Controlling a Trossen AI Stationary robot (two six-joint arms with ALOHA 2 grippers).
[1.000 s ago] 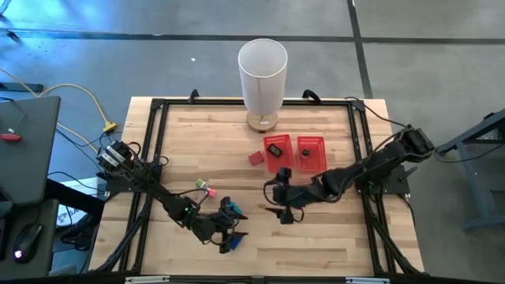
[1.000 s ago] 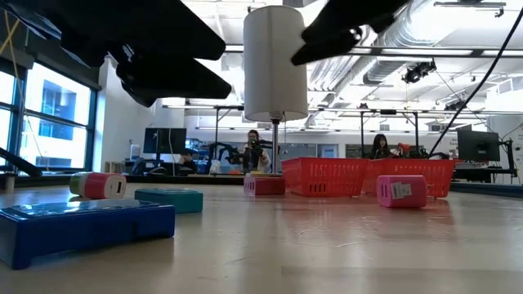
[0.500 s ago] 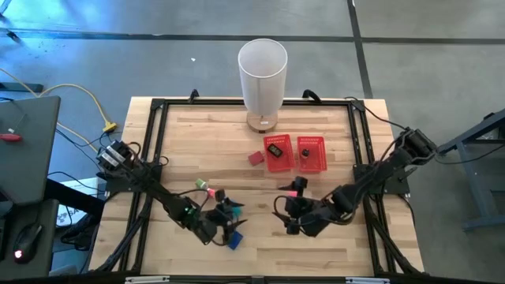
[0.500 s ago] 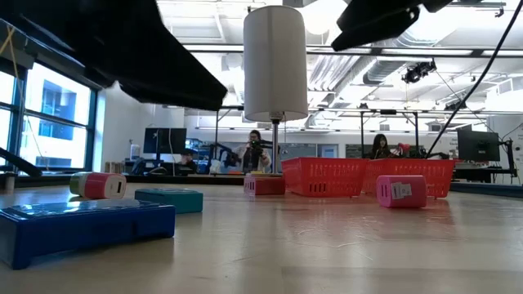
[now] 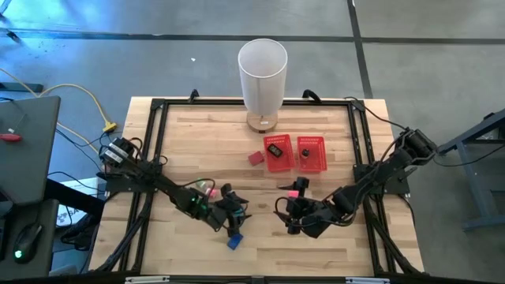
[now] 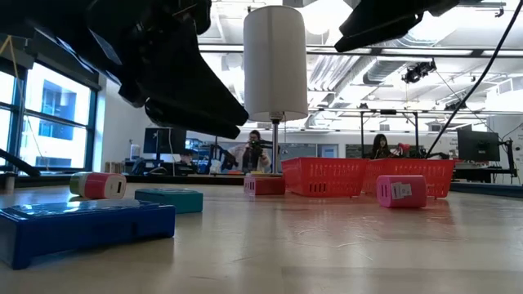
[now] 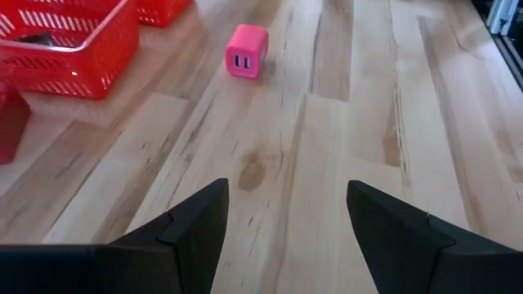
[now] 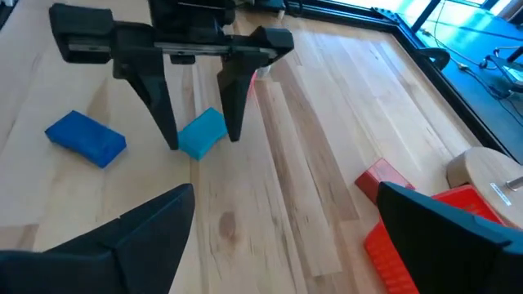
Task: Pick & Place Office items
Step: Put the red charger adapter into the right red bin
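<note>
My left gripper [image 5: 235,213] is open and hangs low over the near middle of the table. In the right wrist view its fingers [image 8: 167,122] stand on either side of a teal piece [image 8: 202,133]; I cannot tell whether they touch it. A blue piece [image 5: 234,241] lies flat just nearer the near edge. My right gripper [image 5: 289,218] is open and holds nothing, a little to the right, with a pink piece [image 5: 296,189] lying beyond it. A pink-and-green piece [image 5: 207,188] and a red piece [image 5: 255,158] lie apart. A black piece lies in the red tray [image 5: 278,164].
The red two-compartment mesh tray [image 6: 368,175] stands right of the table's middle, and the tall white cylinder [image 5: 263,75] on its round base stands at the far edge. A black frame runs around the tabletop. Bare wood lies between the two grippers and along the near edge.
My left gripper has moved from over the blue piece toward the far edge, and now stands over the teal piece. My right gripper has moved a little to the right, so the pink piece it had covered now shows.
</note>
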